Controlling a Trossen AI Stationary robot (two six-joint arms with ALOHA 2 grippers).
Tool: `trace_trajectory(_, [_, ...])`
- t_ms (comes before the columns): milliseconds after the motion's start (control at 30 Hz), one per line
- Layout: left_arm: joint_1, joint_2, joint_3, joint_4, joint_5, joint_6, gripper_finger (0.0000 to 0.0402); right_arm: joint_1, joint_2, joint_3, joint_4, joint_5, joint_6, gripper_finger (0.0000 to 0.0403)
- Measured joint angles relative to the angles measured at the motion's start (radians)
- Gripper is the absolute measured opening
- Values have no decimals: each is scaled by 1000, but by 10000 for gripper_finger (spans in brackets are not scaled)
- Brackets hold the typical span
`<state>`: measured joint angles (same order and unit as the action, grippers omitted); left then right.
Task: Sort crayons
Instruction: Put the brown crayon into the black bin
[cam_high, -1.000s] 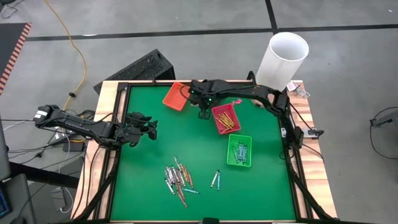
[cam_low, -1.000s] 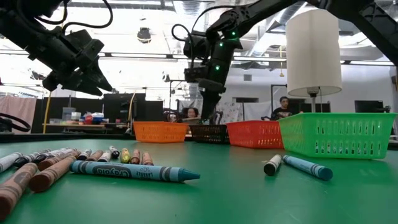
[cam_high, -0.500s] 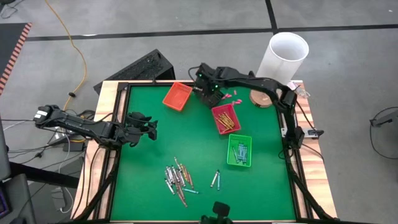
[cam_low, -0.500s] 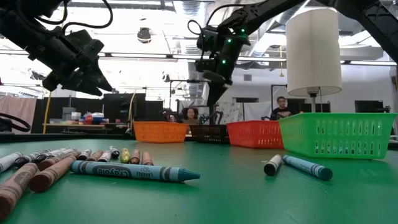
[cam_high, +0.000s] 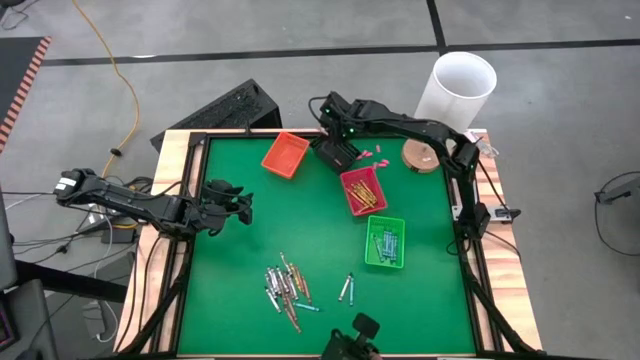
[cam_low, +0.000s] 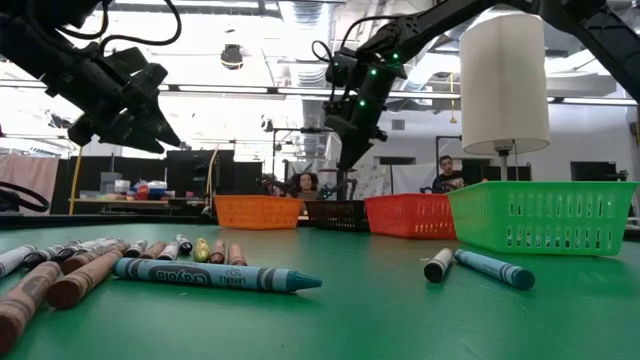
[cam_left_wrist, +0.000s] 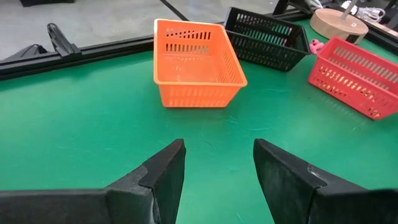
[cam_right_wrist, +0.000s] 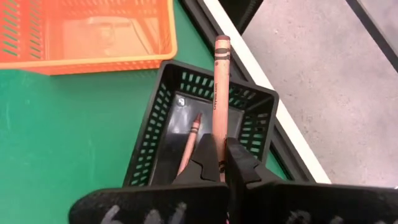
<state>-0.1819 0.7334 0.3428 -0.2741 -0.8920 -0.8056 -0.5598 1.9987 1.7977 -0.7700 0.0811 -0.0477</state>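
My right gripper (cam_high: 336, 128) hangs over the black basket (cam_high: 333, 153) at the far side of the table, shut on a brown-red crayon (cam_right_wrist: 219, 81). One more brown-red crayon (cam_right_wrist: 190, 138) lies in that basket. A heap of loose crayons (cam_high: 285, 286) lies on the green mat near the front edge, with two more (cam_high: 346, 288) beside it. They show close up in the low view (cam_low: 215, 275). My left gripper (cam_high: 238, 205) is open and empty above the mat's left side; it also shows in the left wrist view (cam_left_wrist: 217, 168). My right gripper pinches the brown-red crayon between its two fingertips, near one end (cam_right_wrist: 217, 134). The crayon lies along the fingers and sticks out past their tips. It is lifted clear, above the black basket's opening.
An orange basket (cam_high: 285, 153), a red basket (cam_high: 362, 190) with yellow-orange crayons and a green basket (cam_high: 385, 242) with crayons stand on the mat. A white cylinder (cam_high: 458, 90) and a wooden disc (cam_high: 420, 157) stand at the far right corner. Tiny pink bits (cam_high: 372, 154) lie beside the black basket.
My right gripper has risen and gone toward the table's far edge, from low beside the red basket to above the black basket, which its arm no longer covers. My left arm has kept still.
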Motion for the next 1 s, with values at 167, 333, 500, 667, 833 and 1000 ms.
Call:
trace_trajectory(167, [0,0,0,0,-4,-1,180,1,1,0,-3,0,23,2])
trace_trajectory(333, [0,0,0,0,-4,-2,180,-4,1,0,-9,0,45,2])
trace_trajectory(500, [0,0,0,0,-5,-2,180,-5,1,0,-8,18,67,2])
trace_trajectory(667, [0,0,0,0,-5,-2,180,-5,1,-5,-13,51,75,2])
trace_trajectory(833, [0,0,0,0,-5,-2,180,-5,2,-56,-4,56,87,2])
trace_trajectory(1000, [0,0,0,0,-5,-2,180,-14,3,-107,7,56,93,2])
